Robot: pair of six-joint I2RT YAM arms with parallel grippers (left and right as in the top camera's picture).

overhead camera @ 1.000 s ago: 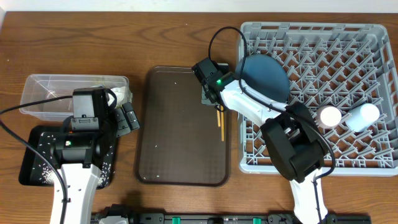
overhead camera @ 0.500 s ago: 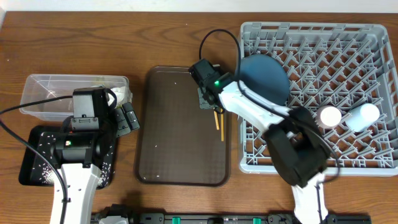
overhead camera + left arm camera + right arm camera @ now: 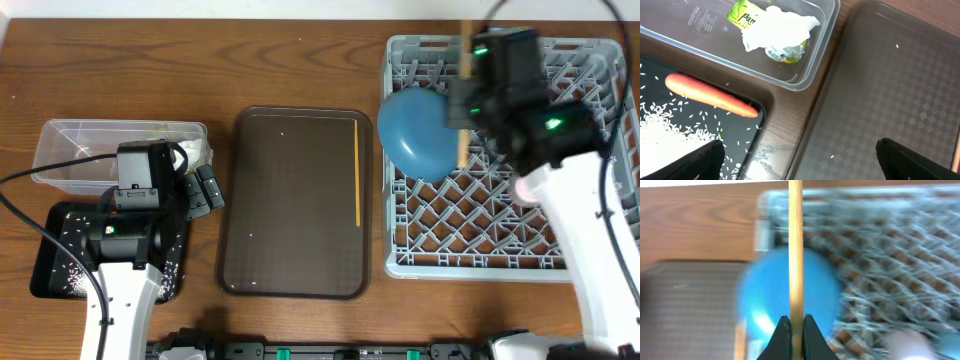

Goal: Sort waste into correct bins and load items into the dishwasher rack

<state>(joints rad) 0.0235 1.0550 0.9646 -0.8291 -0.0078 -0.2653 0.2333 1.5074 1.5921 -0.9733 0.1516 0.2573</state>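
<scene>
My right gripper [image 3: 462, 112] is shut on one wooden chopstick [image 3: 795, 250] and holds it in the air over the left part of the grey dishwasher rack [image 3: 590, 250], above the blue plate [image 3: 415, 135]. In the right wrist view the fingertips [image 3: 785, 330] pinch the stick over the plate [image 3: 765, 295]. The second chopstick [image 3: 357, 170] lies on the brown serving tray [image 3: 290, 200]. My left gripper [image 3: 205, 190] is open and empty, between the black tray [image 3: 50, 270] and the serving tray. The clear tub [image 3: 805, 80] holds the yellow-green wrapper [image 3: 742, 12] and white paper [image 3: 777, 27]. The carrot [image 3: 710, 95] and rice [image 3: 660, 135] lie in the black tray.
A pink cup [image 3: 525, 188] shows partly under my right arm in the rack. The clear tub [image 3: 60, 130] stands behind the black tray at the far left. The right arm hides part of the rack.
My right gripper has lifted one chopstick off the brown serving tray and swung right and up over the rack. The other chopstick stays on the tray. The left arm has not moved.
</scene>
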